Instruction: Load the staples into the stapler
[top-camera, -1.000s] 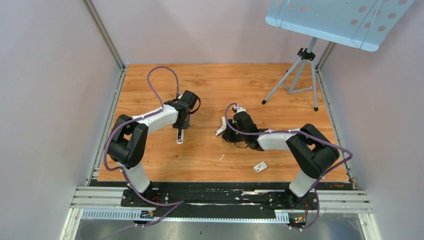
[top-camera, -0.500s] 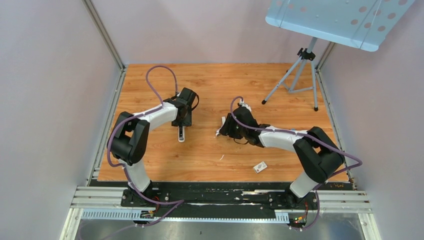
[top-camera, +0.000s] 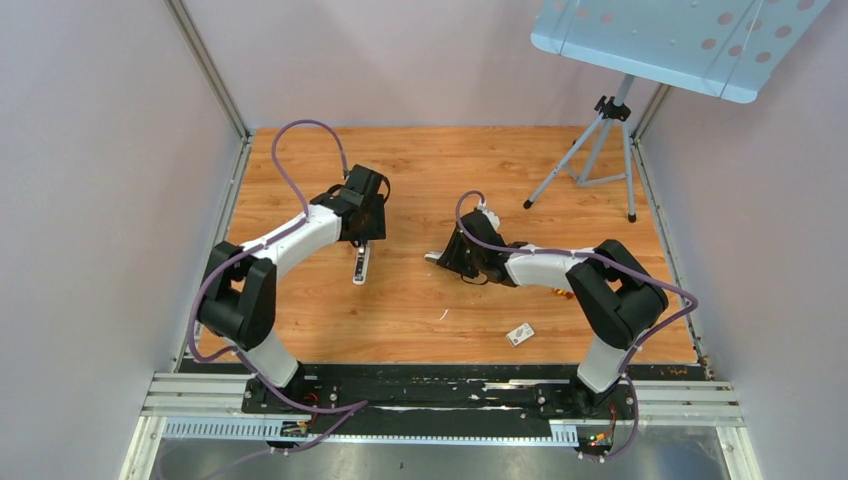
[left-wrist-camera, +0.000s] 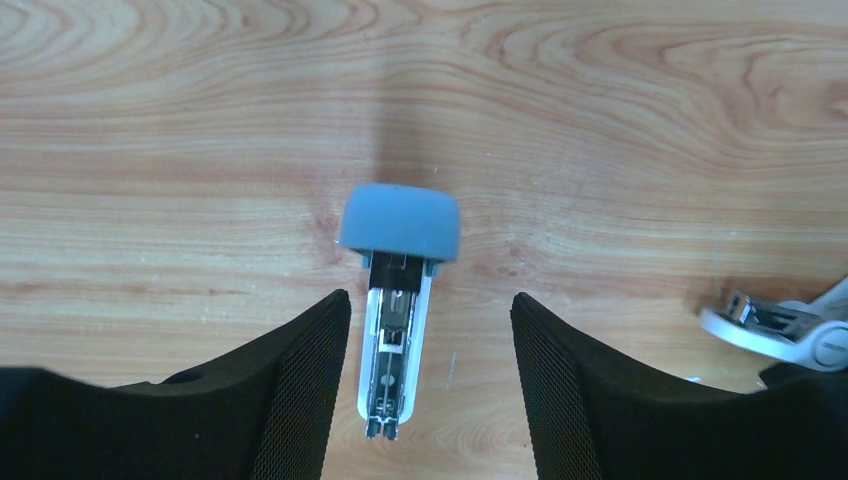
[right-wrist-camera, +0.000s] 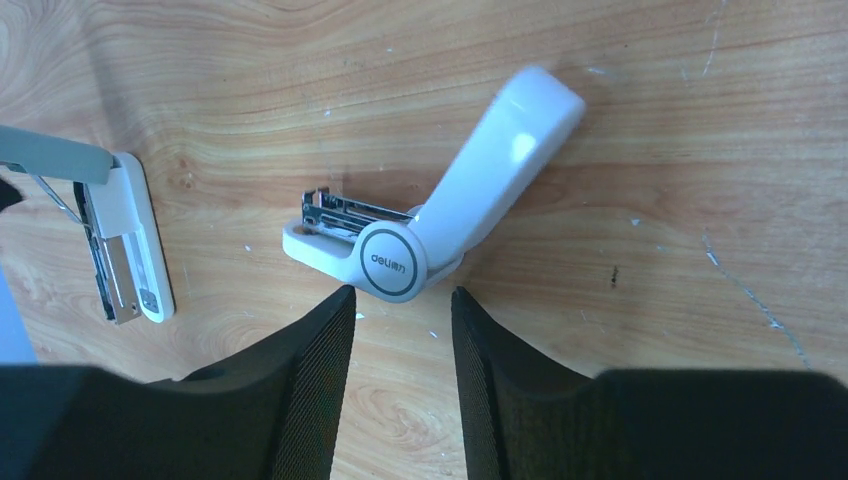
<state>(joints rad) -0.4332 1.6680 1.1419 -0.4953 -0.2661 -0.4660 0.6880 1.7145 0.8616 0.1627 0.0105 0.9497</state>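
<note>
A slim white stapler (left-wrist-camera: 392, 350) with a silver inner channel lies open on the wood, its blue lid (left-wrist-camera: 400, 222) tipped up; it also shows in the top view (top-camera: 360, 266). My left gripper (left-wrist-camera: 430, 300) is open, its fingers on either side of that stapler without touching it. A second white stapler (right-wrist-camera: 440, 215) marked "deli" lies on its side with its arm swung open. My right gripper (right-wrist-camera: 402, 295) is open with its tips just short of that stapler's round hinge. I cannot make out the staples in any view.
A small white box with a red mark (top-camera: 520, 334) lies near the front right. A thin pale sliver (top-camera: 442, 315) lies in front of the middle, too small to identify. A tripod (top-camera: 592, 160) stands at the back right under a blue perforated panel (top-camera: 680, 40).
Both grippers have opened. The left gripper has drawn back from the slim stapler, which stays on the table. The right wrist has turned, and the "deli" stapler now lies flatter.
</note>
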